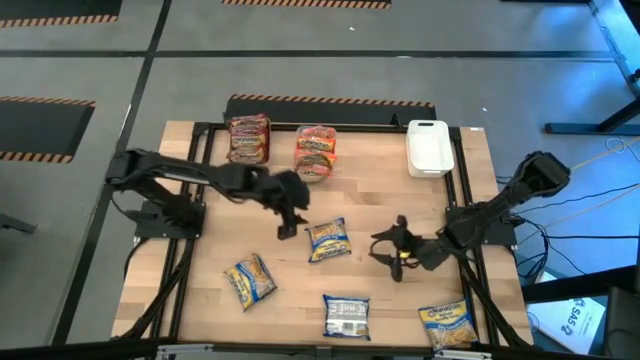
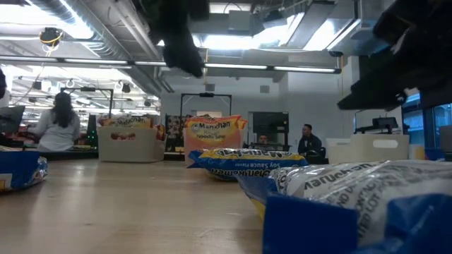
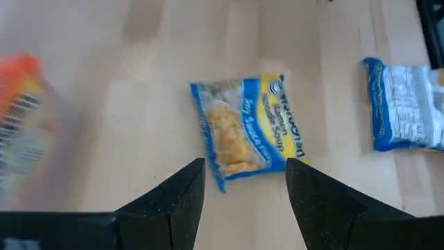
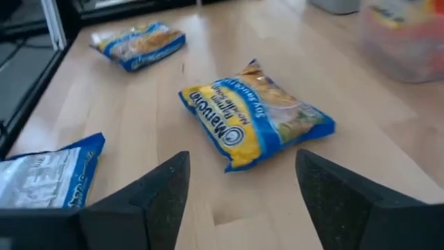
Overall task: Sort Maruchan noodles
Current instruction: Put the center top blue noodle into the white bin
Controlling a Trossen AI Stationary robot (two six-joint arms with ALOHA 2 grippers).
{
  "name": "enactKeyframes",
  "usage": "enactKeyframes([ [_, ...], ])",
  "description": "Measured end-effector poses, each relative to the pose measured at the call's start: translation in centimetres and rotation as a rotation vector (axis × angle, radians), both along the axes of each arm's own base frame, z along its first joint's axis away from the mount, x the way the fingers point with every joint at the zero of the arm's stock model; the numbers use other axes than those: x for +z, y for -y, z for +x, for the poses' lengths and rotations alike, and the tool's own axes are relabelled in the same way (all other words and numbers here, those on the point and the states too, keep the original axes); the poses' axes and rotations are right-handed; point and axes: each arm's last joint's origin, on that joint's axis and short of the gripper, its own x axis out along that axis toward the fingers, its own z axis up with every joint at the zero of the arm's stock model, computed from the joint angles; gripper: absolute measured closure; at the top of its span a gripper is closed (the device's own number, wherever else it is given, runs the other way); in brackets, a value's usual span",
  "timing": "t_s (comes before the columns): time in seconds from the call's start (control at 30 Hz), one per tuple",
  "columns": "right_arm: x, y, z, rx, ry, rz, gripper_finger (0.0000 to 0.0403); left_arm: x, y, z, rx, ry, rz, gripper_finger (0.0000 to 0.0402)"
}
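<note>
1. L gripper (image 1: 289, 222) hung over table centre, just left of the middle blue pkt (image 1: 328, 240). Jaws stood apart, nothing between them; in the L wrist view the pkt (image 3: 251, 130) lay on the wood beyond the fingers (image 3: 179, 201), not touched.
2. R gripper (image 1: 392, 252) moved well above the table, right of the same pkt, pointed at it. Jaws wide, empty; R wrist view showed the pkt (image 4: 257, 122) ahead of the fingers (image 4: 152, 198), clear of them.
3. Other blue pkts lay loose: one front left (image 1: 250, 280), one front centre, pale side up (image 1: 346, 315), one at the front right corner (image 1: 447, 322).
4. Back edge: bin w/ dark red pkts (image 1: 249, 139), bin w/ pink-orange pkts (image 1: 315, 152), white bin (image 1: 429, 146).
5. Table (image 1: 200, 290): light wood, black frame.
6. Room, low view: a person seated at far left (image 2: 60, 123), another seated far back (image 2: 308, 141); ceiling lights on.
</note>
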Motion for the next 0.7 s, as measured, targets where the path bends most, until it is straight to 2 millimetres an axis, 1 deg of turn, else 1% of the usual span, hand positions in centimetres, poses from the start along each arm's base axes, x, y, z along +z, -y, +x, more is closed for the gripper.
enactKeyframes([
  [0.17,-0.9,0.1,2.6,0.051,-0.069,-0.057,0.0151,-4.1,2.6,3.1,0.035,-0.050,-0.088,0.0207],
  [0.27,-1.6,0.0,4.1,0.061,-0.108,-0.097,0.0158,-6.7,3.8,4.2,0.052,-0.099,-0.057,0.0207],
  [0.37,-2.5,0.2,5.2,0.043,-0.147,-0.126,0.0166,-8.8,3.7,4.7,0.170,-0.151,0.033,0.0207],
  [0.5,-3.6,0.6,6.3,0.023,-0.188,-0.136,0.0171,-10.2,3.2,5.0,0.315,-0.166,0.124,0.0208],
  [0.63,-4.4,0.6,7.0,0.039,-0.219,-0.128,0.0171,-11.5,3.2,5.3,0.326,-0.188,0.134,0.0208],
  [0.7,-4.9,0.6,7.1,0.029,-0.237,-0.158,0.0171,-11.9,3.2,5.5,0.340,-0.187,0.113,0.0208],
])
